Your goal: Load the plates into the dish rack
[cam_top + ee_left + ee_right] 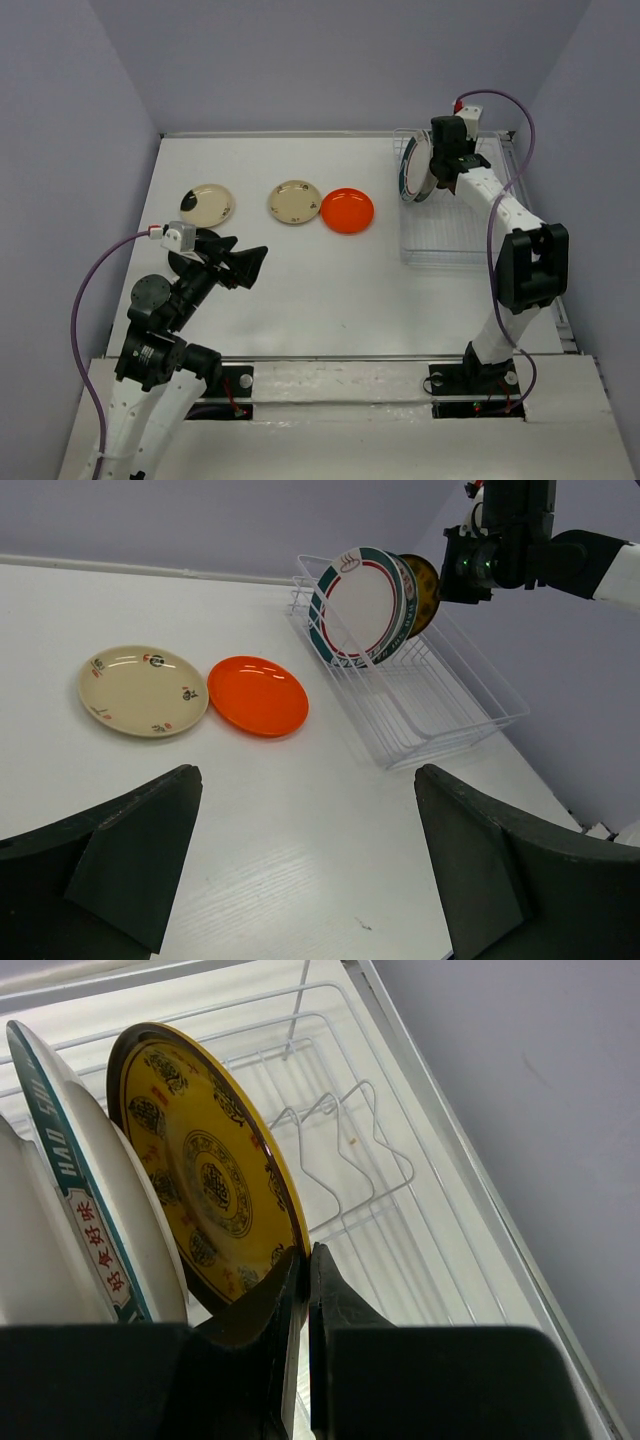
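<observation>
Two white plates with teal rims (362, 602) stand on edge in the dish rack (470, 708). Just behind them stands the amber-yellow plate (200, 1165), also on edge, and my right gripper (308, 1256) is shut on its rim. From above, that gripper (437, 180) hangs over the middle of the rack's far end. On the table lie two cream plates (207, 204) (295, 202) and an orange-red plate (347, 210). My left gripper (308, 780) is open above bare table, nearer than the orange-red plate (258, 695), with nothing between its fingers.
The rack's near half holds no plates, only upright wire prongs (340, 1155). Grey walls close in the table on three sides, and the rack sits against the right wall (580, 150). The right arm's purple cable (515, 110) loops above the rack.
</observation>
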